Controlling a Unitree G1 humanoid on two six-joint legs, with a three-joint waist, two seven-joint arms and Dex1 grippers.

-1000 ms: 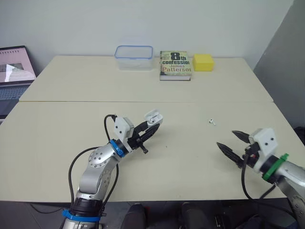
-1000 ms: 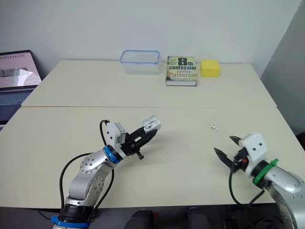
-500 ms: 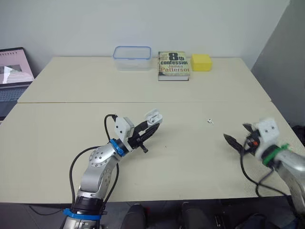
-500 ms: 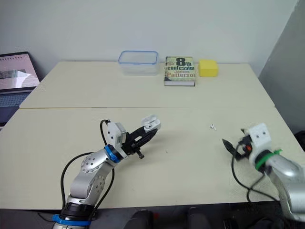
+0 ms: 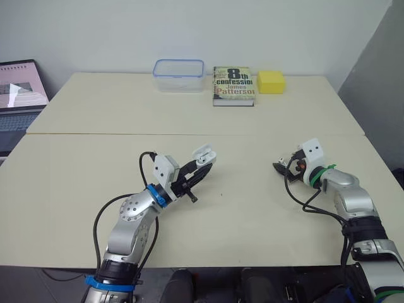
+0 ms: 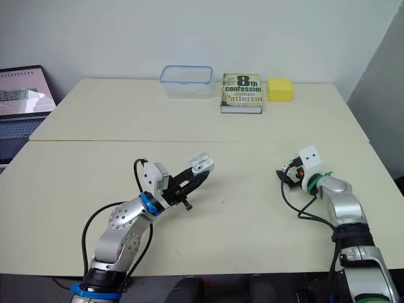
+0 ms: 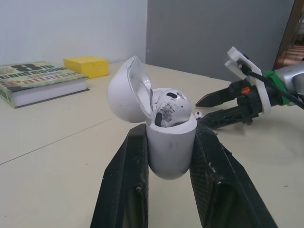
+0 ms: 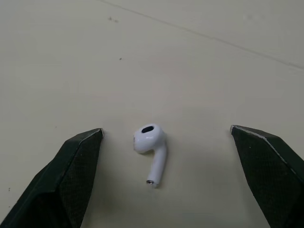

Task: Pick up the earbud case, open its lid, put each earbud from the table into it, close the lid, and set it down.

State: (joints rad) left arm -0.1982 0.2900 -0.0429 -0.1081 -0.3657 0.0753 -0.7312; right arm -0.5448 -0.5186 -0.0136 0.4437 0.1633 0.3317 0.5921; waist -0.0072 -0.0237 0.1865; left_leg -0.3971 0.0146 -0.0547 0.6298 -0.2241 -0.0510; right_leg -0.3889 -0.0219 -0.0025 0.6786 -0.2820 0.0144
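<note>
Head views: the small white plastic earbud case (image 5: 202,156) is pinched by the left gripper (image 5: 198,169) and appears to be held clear of the pale beige table (image 5: 252,214). Its hinged lid is flipped open and the mouth is angled toward the right arm, which is judged to present it as a receptacle for the next bud. The right gripper (image 5: 279,167) sits low at the tabletop, well apart from the case. A clear plastic box (image 5: 178,74), a paperback book (image 5: 233,85) and a yellow block (image 5: 270,81) are parked along the far edge, out of the work area. Left wrist view: the case body is clamped between the two black fingers (image 7: 126,180). The grip is kept below the rim so the lid (image 7: 126,90) and the slots are left free. One white seated earbud (image 7: 171,108) is already in the case; the second slot can't be made out. Right wrist view: a white stemmed loose earbud (image 8: 151,148) lies flat on the table between the right fingers (image 8: 76,161), which are spread wide with neither touching it. The straddle is read as pre-grasp alignment, so closure on the bud is what's needed next. The risk is that a small, smooth part may be squirted out sideways. The task is judged to be about half done.
</note>
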